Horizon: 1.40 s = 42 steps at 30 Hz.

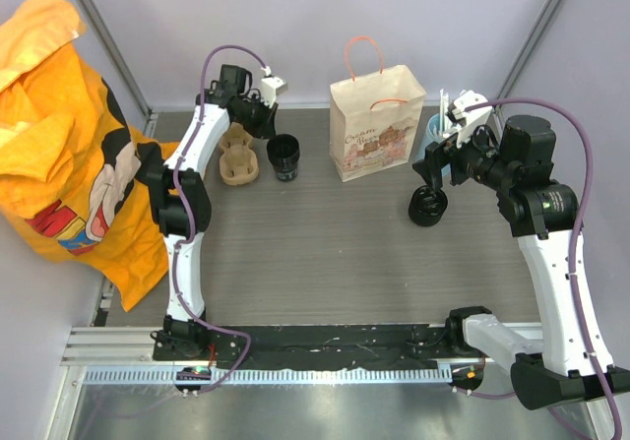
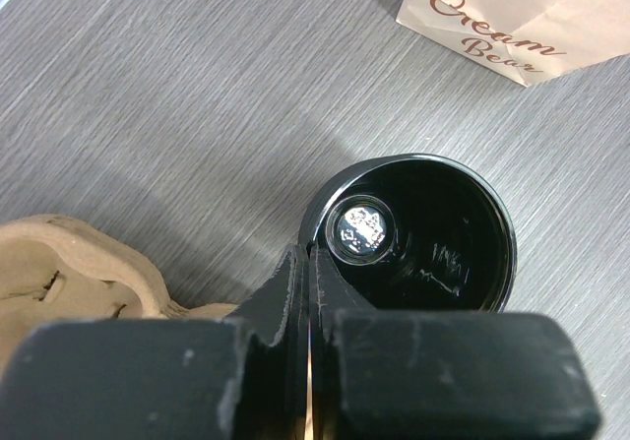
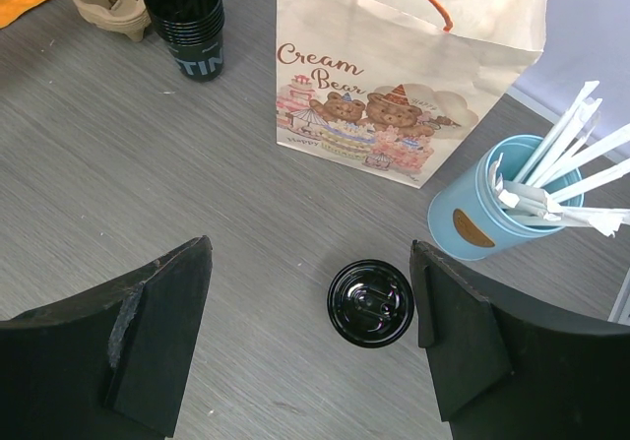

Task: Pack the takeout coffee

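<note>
Right pincer (image 3: 310, 248) hung spread wide, nothing held, takeout coffee (image 3: 370, 302) straight below it between the fingers. Cup looked light, thin-walled, crushable; lid (image 3: 374, 294) glossy, might pop; best taken round the body under it. Fill hidden by lid. Paper bag (image 3: 394, 76) stood beyond. Left pincer (image 2: 307, 268) was clenched at open black cup (image 2: 443, 223) rim; pinching it or not, couldn't tell.

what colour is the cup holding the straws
Light blue; the straw cup shows best in the right wrist view.
</note>
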### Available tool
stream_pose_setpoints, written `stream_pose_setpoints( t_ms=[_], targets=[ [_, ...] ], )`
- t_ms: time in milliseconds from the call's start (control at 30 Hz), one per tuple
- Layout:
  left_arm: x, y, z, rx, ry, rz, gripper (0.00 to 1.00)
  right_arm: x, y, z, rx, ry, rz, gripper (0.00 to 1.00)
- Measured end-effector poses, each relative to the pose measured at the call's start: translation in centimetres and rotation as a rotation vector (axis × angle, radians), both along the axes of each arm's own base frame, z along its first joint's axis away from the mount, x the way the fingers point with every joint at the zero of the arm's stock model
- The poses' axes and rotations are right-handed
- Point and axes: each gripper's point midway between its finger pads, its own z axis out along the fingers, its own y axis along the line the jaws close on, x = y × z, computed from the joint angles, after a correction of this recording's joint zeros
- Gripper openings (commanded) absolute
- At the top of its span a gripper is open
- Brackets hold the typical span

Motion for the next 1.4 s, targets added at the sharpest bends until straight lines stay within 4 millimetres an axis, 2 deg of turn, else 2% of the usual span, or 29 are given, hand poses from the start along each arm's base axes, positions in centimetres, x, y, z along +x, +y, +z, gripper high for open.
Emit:
stream_pose_setpoints(
  t_ms=[1033,1400],
  targets=[
    [0.0,-0.5,0.7,-0.051,0.036,0.055,0.00,0.1,0.1,-0.2,0.004,0.008,0.008,0.86],
    [0.5,-0.7,2.6,-0.095,0.018,0.076,0.00,0.0,0.2,-0.1,0.007,0.008,0.015,0.86]
  ],
)
